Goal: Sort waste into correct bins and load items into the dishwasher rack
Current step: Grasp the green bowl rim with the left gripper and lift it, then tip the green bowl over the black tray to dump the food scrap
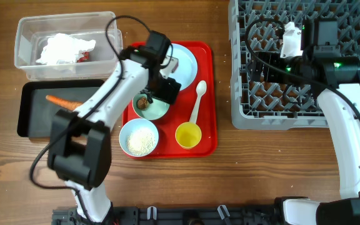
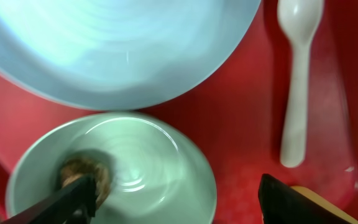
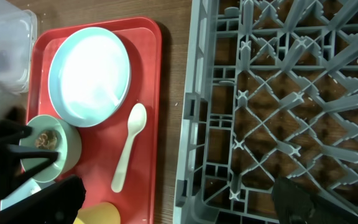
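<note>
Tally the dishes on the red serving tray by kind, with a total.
Large round pale blue plate: 1
Small round bowls (one mint, one pale blue): 2
Small yellow cup: 1
White plastic spoon: 1
Total: 5

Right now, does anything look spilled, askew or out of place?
Nothing is spilled or damaged. Only leftovers stand out: a brown lump in the mint bowl, white grains in the front bowl, both upright on the red tray.
</note>
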`<state>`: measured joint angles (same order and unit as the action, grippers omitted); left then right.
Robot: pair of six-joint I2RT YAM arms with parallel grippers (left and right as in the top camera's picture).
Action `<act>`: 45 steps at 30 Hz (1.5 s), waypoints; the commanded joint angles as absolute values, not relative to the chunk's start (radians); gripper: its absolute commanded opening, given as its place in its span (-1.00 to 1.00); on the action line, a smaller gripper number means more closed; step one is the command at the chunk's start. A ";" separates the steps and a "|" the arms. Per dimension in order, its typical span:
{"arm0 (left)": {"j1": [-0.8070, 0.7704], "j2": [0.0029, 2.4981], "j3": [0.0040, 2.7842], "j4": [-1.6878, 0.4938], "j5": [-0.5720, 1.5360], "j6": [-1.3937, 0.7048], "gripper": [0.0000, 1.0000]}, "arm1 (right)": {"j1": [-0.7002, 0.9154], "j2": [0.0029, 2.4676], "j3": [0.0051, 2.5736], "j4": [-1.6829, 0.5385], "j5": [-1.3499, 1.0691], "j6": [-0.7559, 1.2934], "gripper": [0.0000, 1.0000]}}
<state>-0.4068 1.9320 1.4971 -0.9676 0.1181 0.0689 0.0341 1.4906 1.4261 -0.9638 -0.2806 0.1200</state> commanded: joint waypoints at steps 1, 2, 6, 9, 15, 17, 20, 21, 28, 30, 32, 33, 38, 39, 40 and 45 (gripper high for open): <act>-0.427 2.013 1.498 -0.958 0.096 0.105 0.53 | 0.033 1.500 1.446 -0.962 -0.282 0.134 0.99; -0.428 2.025 1.498 -0.958 0.096 0.105 0.47 | 0.033 1.500 1.446 -0.963 -0.282 0.134 1.00; -0.428 2.065 1.493 -0.958 0.096 0.104 0.21 | 0.033 1.500 1.446 -0.962 -0.281 0.134 0.99; -0.428 2.078 1.489 -0.958 0.100 0.097 -0.19 | 0.033 1.500 1.446 -0.962 -0.281 0.134 1.00; -0.428 2.080 1.489 -0.957 0.099 0.097 -0.92 | 0.033 1.500 1.446 -0.962 -0.281 0.134 1.00; -0.428 2.080 1.494 -0.959 0.099 0.092 -0.92 | 0.033 1.500 1.446 -0.962 -0.281 0.134 0.99; -0.425 2.071 1.547 -0.974 0.096 0.042 -0.92 | 0.033 1.500 1.446 -0.962 -0.281 0.134 1.00; -0.421 2.064 1.578 -0.993 0.096 0.036 -0.92 | 0.033 1.500 1.446 -0.962 -0.282 0.134 0.99; -0.329 1.986 1.800 -1.208 0.096 -0.067 -0.92 | 0.033 1.500 1.446 -0.961 -0.281 0.134 1.00; -0.274 1.950 1.800 -1.231 0.097 -0.104 -0.92 | 0.033 1.500 1.446 -0.961 -0.281 0.134 0.99; -0.216 1.926 1.800 -1.256 0.097 -0.141 -0.92 | 0.033 1.500 1.446 -0.961 -0.281 0.134 0.99; -0.165 1.913 1.800 -1.279 0.109 -0.147 -0.92 | 0.033 1.500 1.446 -0.961 -0.281 0.134 1.00; 0.081 1.906 1.791 -1.368 0.215 -0.120 -0.92 | 0.033 1.500 1.446 -0.961 -0.282 0.133 1.00; 0.127 1.906 1.786 -1.382 0.261 -0.078 -0.92 | 0.033 1.500 1.446 -0.961 -0.282 0.134 0.99; 0.167 1.906 1.781 -1.394 0.310 -0.037 -0.92 | 0.033 1.500 1.446 -0.961 -0.281 0.134 0.99; 0.409 1.906 1.687 -1.345 0.665 0.187 -0.92 | 0.033 1.500 1.446 -0.959 -0.282 0.134 1.00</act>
<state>0.2867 1.9316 1.7508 -1.3781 0.3782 0.0086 0.0341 1.4906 1.4261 -0.9634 -0.2802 0.1200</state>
